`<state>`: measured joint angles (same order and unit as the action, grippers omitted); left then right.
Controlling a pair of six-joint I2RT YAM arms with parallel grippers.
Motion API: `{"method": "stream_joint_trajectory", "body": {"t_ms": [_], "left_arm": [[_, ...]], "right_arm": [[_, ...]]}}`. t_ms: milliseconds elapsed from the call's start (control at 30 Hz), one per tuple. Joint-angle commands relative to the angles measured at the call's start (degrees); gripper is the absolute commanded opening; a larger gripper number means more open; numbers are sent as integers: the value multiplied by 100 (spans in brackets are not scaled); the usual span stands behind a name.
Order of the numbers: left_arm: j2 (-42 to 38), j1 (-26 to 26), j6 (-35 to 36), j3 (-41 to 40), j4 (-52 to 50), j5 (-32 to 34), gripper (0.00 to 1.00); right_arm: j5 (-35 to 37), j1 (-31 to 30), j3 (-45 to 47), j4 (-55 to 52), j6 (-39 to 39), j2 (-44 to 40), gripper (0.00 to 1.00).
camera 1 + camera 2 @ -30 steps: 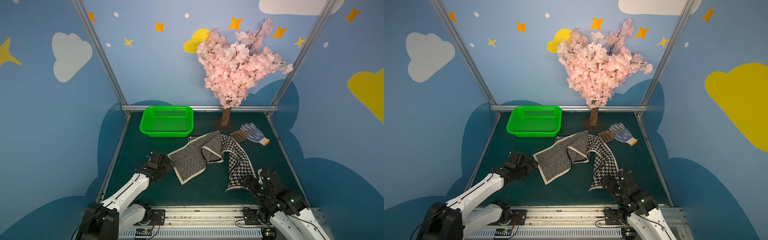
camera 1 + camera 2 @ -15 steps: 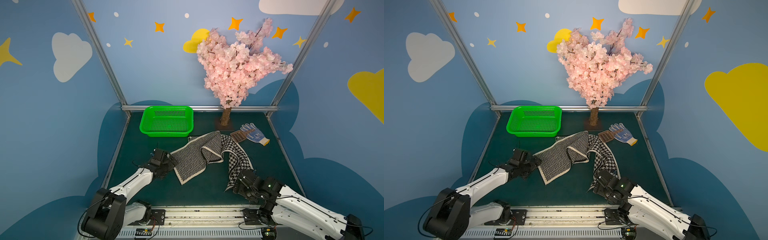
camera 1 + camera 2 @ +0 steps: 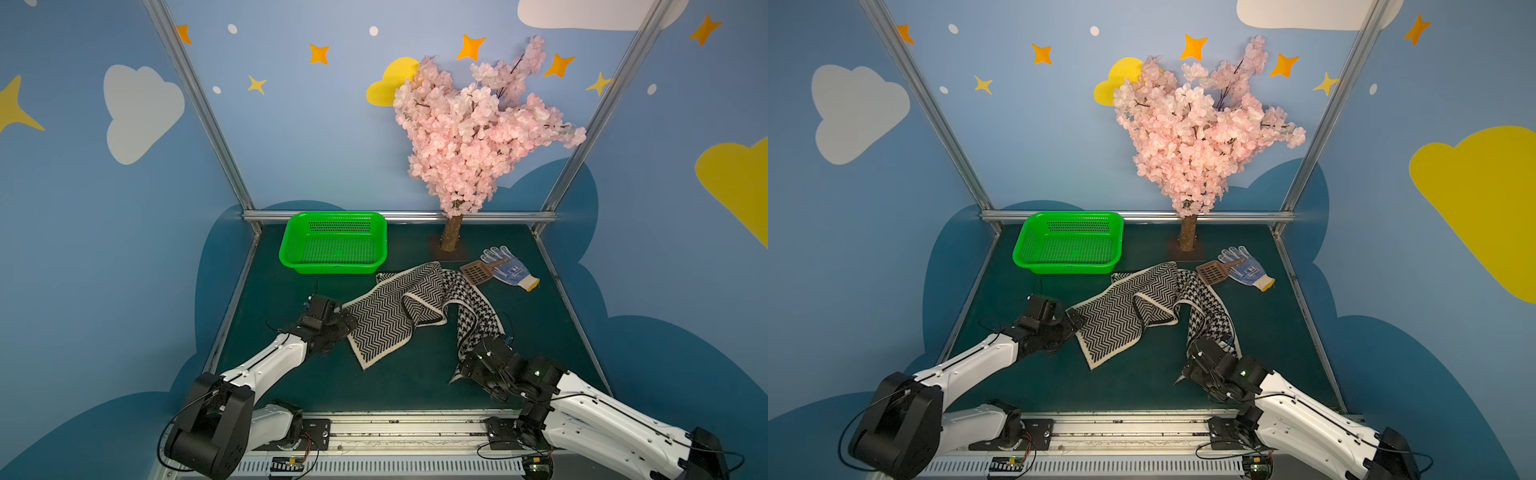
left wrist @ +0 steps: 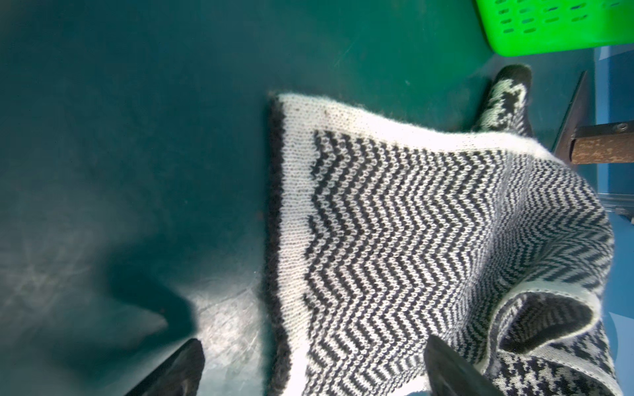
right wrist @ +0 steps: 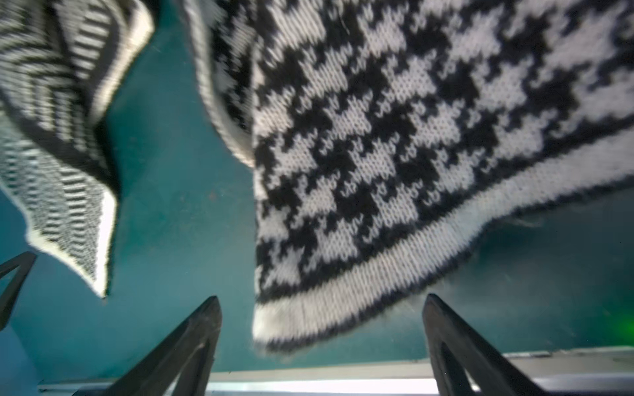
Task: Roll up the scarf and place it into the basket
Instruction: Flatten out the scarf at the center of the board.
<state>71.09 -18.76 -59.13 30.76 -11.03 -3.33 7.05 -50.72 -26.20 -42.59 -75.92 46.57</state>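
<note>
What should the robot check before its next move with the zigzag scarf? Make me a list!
1. Left gripper open: ok, jaws wide, astride the cream edge of the black-and-white knitted scarf.
2. Right gripper open: ok, jaws apart at the houndstooth end's corner.
3. Scarf gripped: not ok, neither gripper is closed on it.
4. Scarf rolled: not ok, it lies spread and twisted on the dark green tabletop.
5. Bright green perforated plastic basket empty: ok.
6. Small brown slotted scoop clear of the scarf: cannot tell, it lies right beside the far fold.

Bright, even light; scarf [image 5: 377, 137] blurred in right wrist view.
</note>
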Motion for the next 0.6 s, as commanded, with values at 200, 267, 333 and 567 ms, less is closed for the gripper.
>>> {"method": "stream_joint_trajectory", "body": {"t_ms": [200, 267, 333, 567], "left_arm": [[75, 0, 131, 77, 73, -97, 99], [16, -5, 131, 36, 68, -82, 98], [-24, -5, 130, 10, 33, -9, 98], [49, -9, 113, -43, 76, 115, 92]], "right_arm": [[527, -79, 172, 346, -318, 100, 54], [755, -65, 186, 255, -336, -58, 44], [953, -61, 238, 205, -332, -235, 37], [1645, 31, 341, -81, -26, -862, 0]]}}
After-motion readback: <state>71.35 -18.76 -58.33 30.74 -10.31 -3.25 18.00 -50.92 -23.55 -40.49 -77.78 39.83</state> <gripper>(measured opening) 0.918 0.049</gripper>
